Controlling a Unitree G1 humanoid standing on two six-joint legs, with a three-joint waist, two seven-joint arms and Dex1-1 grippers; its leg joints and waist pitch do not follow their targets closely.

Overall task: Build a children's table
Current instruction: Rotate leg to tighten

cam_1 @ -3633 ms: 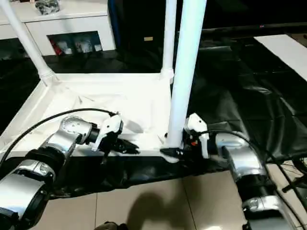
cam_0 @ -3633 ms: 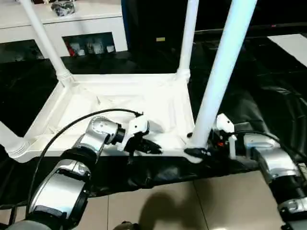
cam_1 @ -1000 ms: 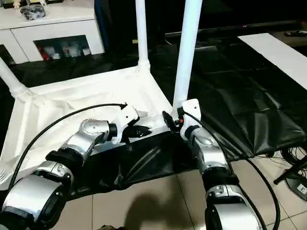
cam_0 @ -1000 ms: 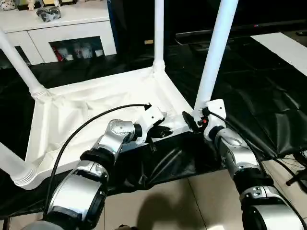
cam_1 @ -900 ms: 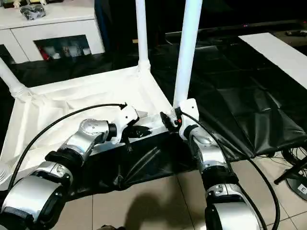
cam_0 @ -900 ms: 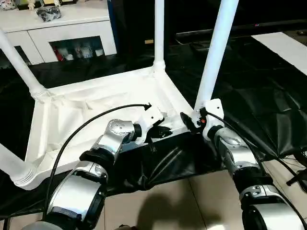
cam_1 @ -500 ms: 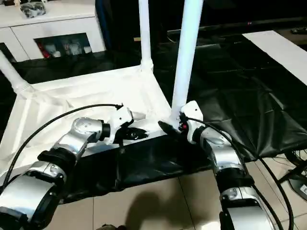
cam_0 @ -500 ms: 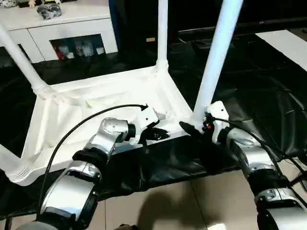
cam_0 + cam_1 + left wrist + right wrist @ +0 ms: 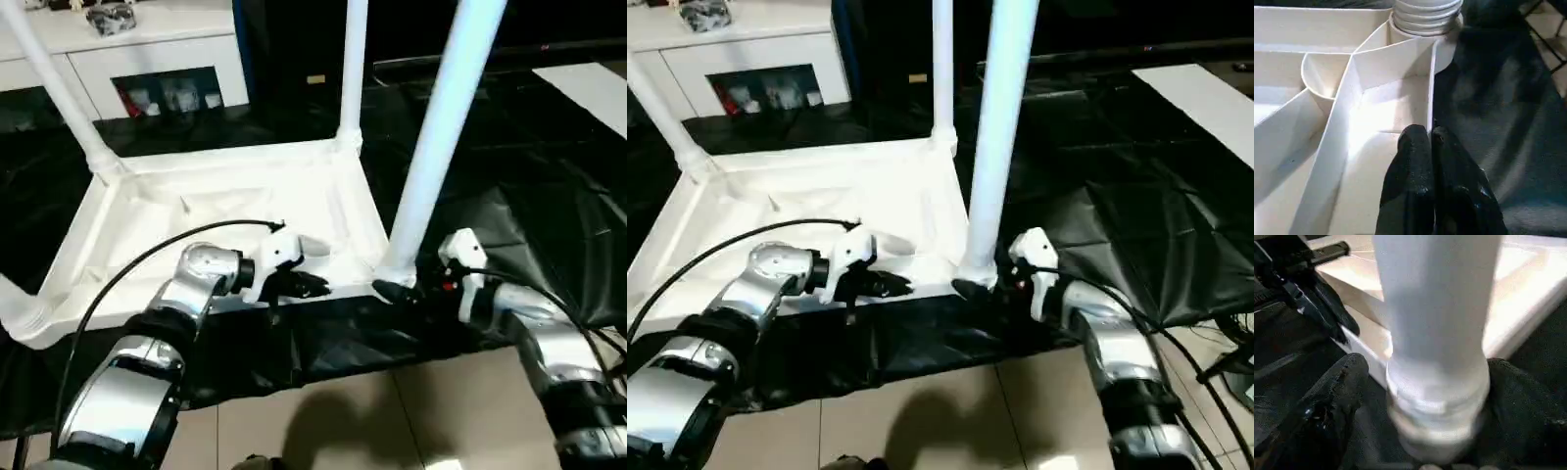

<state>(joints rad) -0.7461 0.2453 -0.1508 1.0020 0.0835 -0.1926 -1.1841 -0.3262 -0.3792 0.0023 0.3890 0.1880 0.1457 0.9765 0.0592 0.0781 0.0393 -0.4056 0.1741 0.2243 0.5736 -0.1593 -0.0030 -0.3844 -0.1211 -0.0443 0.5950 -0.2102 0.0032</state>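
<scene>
The children's table lies upside down on a black sheet, its ribbed tabletop facing up. Legs stand in the near right, far right and far left corner sockets, and a leg end shows at the near left corner. My left gripper is shut on the tabletop's thin near rim; in the left wrist view its fingertips meet over that rim. My right gripper is open, one finger on each side of the near right leg's flared base.
A white cabinet with glass doors stands at the back left. A flat white board lies at the back right on the crumpled black sheet. Tiled floor lies in front of me. A black cable arcs over my left forearm.
The whole picture has swung, so the camera moved. Both grippers stay at the same spots on the table. My right forearm now reaches the leg more from the side.
</scene>
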